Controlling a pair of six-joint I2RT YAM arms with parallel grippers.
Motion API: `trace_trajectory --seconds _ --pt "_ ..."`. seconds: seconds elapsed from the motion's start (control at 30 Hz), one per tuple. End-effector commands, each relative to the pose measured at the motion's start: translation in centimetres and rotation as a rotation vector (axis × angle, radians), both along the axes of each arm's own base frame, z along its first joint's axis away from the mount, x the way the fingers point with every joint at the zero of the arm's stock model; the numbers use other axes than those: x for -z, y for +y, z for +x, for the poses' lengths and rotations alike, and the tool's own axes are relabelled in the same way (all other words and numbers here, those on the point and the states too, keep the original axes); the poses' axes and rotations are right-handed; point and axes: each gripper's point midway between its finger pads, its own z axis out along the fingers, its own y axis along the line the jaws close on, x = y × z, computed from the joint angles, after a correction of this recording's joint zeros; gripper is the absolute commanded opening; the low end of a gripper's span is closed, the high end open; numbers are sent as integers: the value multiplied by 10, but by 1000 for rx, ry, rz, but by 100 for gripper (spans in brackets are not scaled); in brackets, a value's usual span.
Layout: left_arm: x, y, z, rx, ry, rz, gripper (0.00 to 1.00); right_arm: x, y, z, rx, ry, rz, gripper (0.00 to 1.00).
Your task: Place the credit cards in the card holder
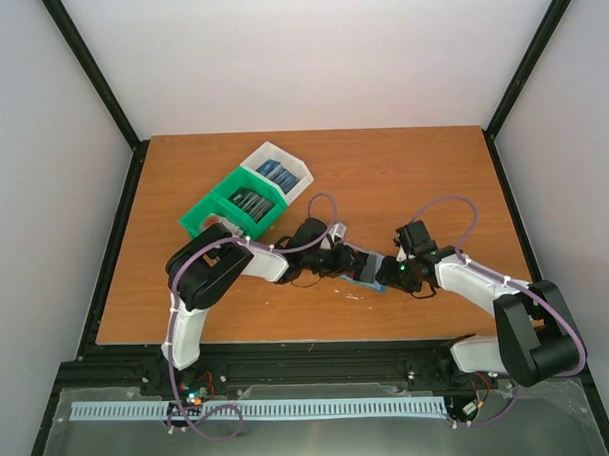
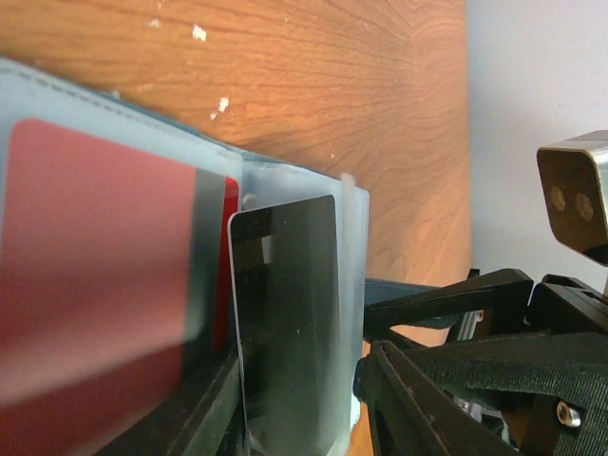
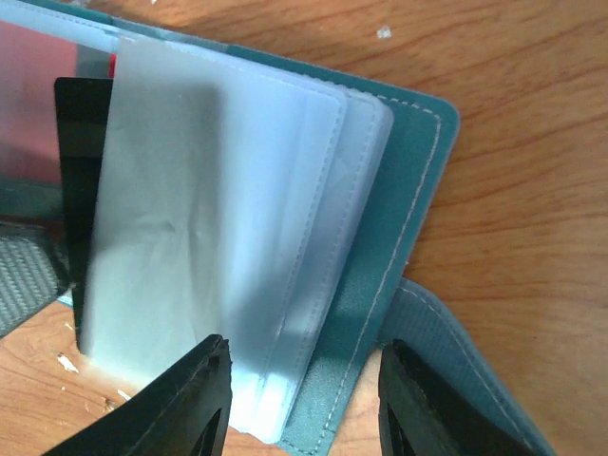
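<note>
Card holder [image 1: 366,274] on table [image 1: 413,174], near centre, bins [image 1: 245,195] behind-left of it, credit card [image 2: 285,313] among its sleeves

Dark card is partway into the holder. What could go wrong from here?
1. The dark card sticks out past its clear sleeve. It may slide back out if the left tool drags it when it retreats.
2. The right tool stands open over the loose sleeve edges and does not seem to pin the card holder. The holder may shift, or the sleeves may flop over.
</note>
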Motion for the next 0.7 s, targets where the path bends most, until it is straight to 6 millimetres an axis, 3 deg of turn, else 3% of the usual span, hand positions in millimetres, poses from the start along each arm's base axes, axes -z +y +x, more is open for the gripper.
trace_trajectory --seconds 0.0,0.33,0.67 --pt "-9 2 4 13 -70 90 39 -4 -8 7 28 -12 -47 44" --pt "-6 -4 9 52 -88 135 45 2 -11 11 22 8 -82 42" --pt "-3 -18 -1 167 -87 98 47 4 -4 18 -7 8 -70 41"
